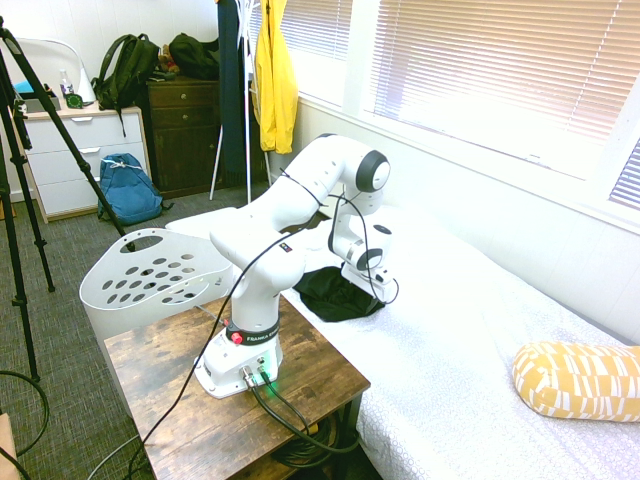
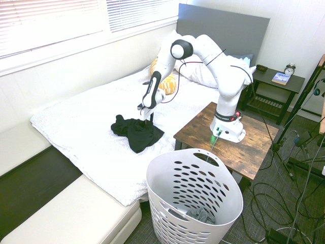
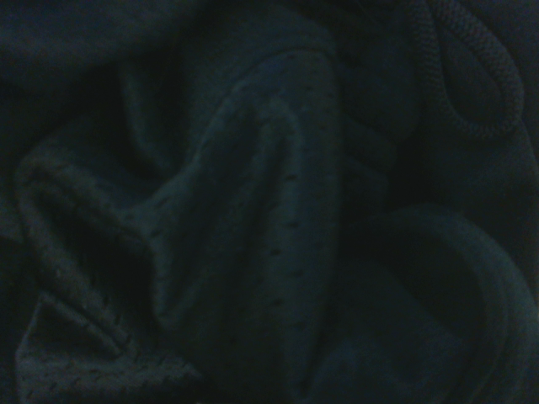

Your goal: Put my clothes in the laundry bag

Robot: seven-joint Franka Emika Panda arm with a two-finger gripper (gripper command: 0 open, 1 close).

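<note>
Bedroom: bed (image 2: 86, 114), headboard (image 2: 223, 30), nightstand (image 2: 271, 84), alarm clock (image 2: 289, 69).

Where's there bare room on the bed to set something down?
Probably between the black garment and the bed's foot, or window side of it. It's crowded at the garment, with the gripper right over it.

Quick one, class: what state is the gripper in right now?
Gripper: open, fingers apart, low over the black garment on the bed; no lifted cloth visible.
</note>
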